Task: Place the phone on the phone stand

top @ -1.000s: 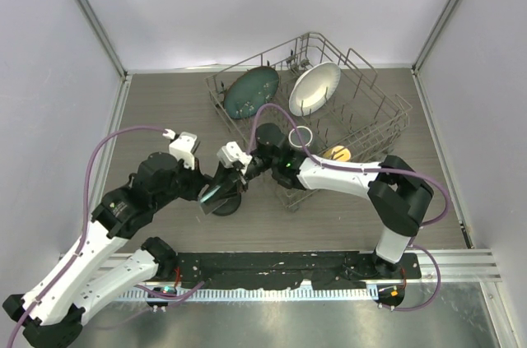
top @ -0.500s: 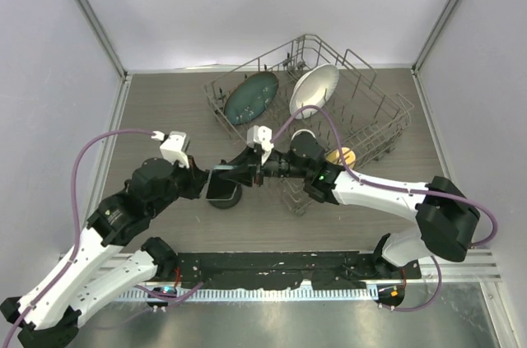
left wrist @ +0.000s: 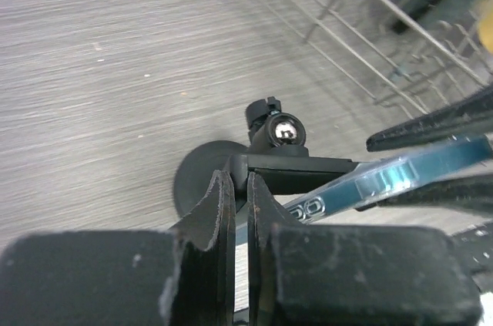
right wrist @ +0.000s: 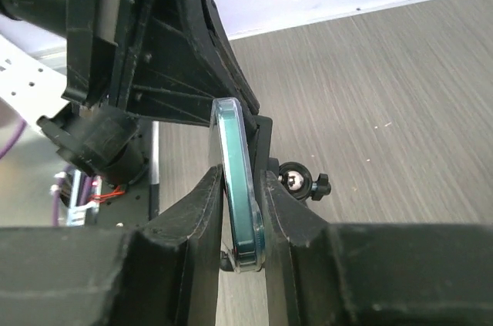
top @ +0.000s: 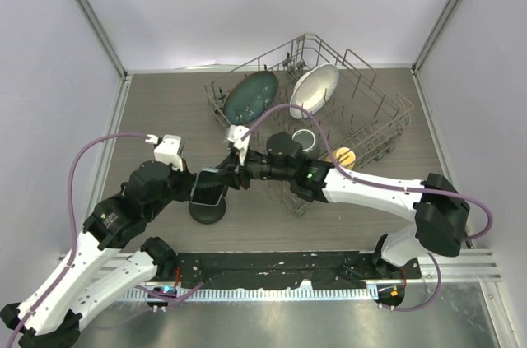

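Dish rack (top: 375, 118) sits close by, behind and right of the work, and carries no risk. Both arms meet over the wood-grain table (top: 156, 109), left of the rack. Left gripper (left wrist: 237, 187) is clenched on the thin cradle plate of the phone stand (left wrist: 293, 164), bracing it. Right gripper (right wrist: 240, 191) pinches the phone (right wrist: 233, 156) on edge, right at the cradle above the disc base; whether it touches the plate cannot be told. Risks, as I judge them: the two sets of fingers crowd one small cradle and may collide. A push from the right arm could swing the cradle on its ball joint (left wrist: 283, 129) or tip the stand. Letting go before the phone is seated would drop it on the table. Writing: none readable; faint marks on the phone's edge are too blurred.
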Robot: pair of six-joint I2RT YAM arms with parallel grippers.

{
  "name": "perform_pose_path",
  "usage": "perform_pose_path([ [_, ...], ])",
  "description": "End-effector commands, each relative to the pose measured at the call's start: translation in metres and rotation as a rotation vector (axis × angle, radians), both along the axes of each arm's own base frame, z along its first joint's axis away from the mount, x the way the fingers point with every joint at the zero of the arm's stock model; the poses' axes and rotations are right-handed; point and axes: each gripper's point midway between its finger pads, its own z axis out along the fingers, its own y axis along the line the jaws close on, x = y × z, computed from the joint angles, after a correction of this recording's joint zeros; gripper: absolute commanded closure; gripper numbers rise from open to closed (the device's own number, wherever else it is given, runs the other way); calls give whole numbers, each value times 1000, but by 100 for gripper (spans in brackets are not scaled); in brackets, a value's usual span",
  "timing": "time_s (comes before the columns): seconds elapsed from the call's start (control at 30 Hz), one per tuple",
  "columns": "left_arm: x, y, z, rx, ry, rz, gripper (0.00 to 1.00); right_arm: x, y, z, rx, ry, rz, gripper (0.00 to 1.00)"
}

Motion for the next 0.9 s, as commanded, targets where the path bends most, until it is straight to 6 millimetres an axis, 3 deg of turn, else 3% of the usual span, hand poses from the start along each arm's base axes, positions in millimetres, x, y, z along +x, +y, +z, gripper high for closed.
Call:
perform_pose_path([
  [0.0, 4, 16, 25, -25, -65, 91, 100, 62, -10, -11, -238, -121, -384, 100],
  [0.03, 4, 19, 26, -32, -67, 108, 100, 77, -16, 0, -251, -141, -503, 100],
  [0.07, 4, 21, 26, -51, -60, 139, 100, 69, -16, -6, -303, -157, -520, 100],
  [0.13, 5, 28, 24, -59, -61, 188, 100, 73, -29, -8, -386, -202, -651, 100],
  [0.23, 6, 37, 20, -85, -64, 263, 100, 62, -22, -17, -501, -286, -721, 100],
  [0.27, 7, 39, 21, -96, -72, 281, 100, 70, -28, -17, -551, -326, -824, 100],
  [0.47, 3, 36, 27, -185, -92, 281, 100, 71, -24, -14, -556, -317, -955, 100],
  [0.6, -1, 28, 26, -186, -65, 233, 100, 74, -6, -27, -547, -269, -889, 100],
  [0.67, -2, 25, 26, -185, -52, 222, 100, 81, -5, -24, -506, -204, -867, 100],
  [0.87, -8, 30, 26, -213, -54, 231, 100, 70, 8, -19, -420, -112, -707, 100],
])
